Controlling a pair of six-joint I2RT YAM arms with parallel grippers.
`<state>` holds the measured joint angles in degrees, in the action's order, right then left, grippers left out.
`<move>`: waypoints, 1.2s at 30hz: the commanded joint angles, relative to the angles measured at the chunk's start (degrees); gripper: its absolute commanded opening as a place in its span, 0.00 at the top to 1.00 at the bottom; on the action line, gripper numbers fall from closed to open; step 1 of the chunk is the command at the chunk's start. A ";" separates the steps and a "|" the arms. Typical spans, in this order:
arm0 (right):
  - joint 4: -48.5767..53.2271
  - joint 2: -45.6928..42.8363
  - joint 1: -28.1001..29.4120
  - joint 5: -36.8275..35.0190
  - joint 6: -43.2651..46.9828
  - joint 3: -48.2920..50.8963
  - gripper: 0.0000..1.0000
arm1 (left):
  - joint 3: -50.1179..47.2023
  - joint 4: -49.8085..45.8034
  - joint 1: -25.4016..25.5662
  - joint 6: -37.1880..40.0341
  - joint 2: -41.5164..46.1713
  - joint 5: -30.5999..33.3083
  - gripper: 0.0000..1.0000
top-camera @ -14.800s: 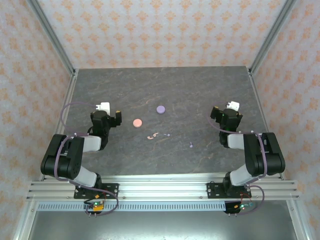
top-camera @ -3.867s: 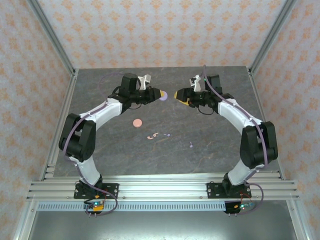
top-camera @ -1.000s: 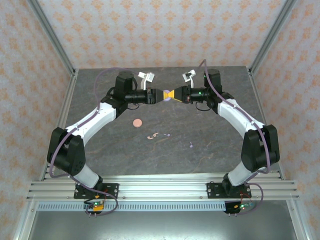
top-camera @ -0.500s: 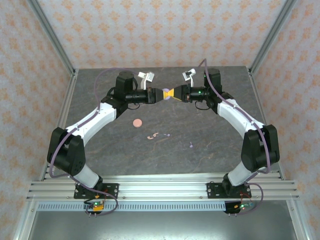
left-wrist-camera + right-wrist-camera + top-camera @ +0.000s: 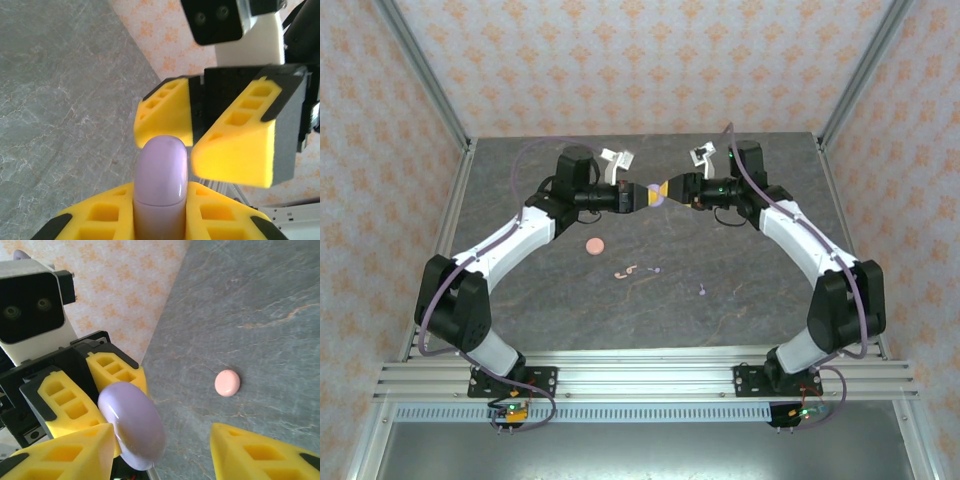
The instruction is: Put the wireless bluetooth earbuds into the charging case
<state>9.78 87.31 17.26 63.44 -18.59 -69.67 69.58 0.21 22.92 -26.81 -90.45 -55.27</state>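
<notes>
The lilac charging case (image 5: 160, 182) is held up above the table, closed, with my left gripper (image 5: 160, 220) shut on its lower half. In the top view the left gripper (image 5: 642, 197) and the right gripper (image 5: 668, 189) meet tip to tip at the case (image 5: 655, 197). My right gripper (image 5: 165, 455) stands open, its yellow fingers (image 5: 67, 455) wide apart on either side of the case (image 5: 132, 427). Two pale pink earbuds (image 5: 626, 270) and two lilac earbuds (image 5: 657, 269) (image 5: 702, 292) lie loose on the table, nearer the bases.
A round pink case (image 5: 592, 245) (image 5: 227, 382) lies closed on the grey stone-patterned table (image 5: 760, 280), left of the earbuds. Patterned walls and metal frame posts (image 5: 420, 70) enclose the back and sides.
My right gripper is now opening to let go of the lilac case, while the left gripper has closed tighter on it. Both arms have risen and swung far inward.
</notes>
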 commanded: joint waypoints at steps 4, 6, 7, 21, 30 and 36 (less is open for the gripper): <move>7.14 -3.33 -0.24 -2.82 6.83 -3.08 0.45 | 2.38 -3.87 0.46 6.78 2.47 -1.29 0.79; 7.99 -3.33 -0.23 -1.13 8.16 -3.49 0.45 | 1.94 -3.16 0.46 8.30 2.80 -2.02 0.80; 8.49 -3.26 -0.24 -0.09 8.71 -3.62 0.45 | 1.53 -2.22 0.46 8.83 3.06 -2.61 0.81; 11.55 -2.63 0.06 8.41 13.02 -4.99 0.56 | 7.45 -7.13 0.52 10.79 -1.39 -11.74 0.83; 9.32 -2.67 0.14 9.91 11.70 -4.96 0.78 | 7.06 -6.92 0.55 10.12 -1.09 -10.57 0.81; 6.96 -2.99 0.14 10.19 9.69 -4.80 0.81 | 5.93 -6.05 0.55 9.34 -0.17 -9.83 0.72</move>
<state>20.40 85.62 16.88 71.20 -7.92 -73.25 74.76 -7.05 23.16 -17.69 -91.68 -64.69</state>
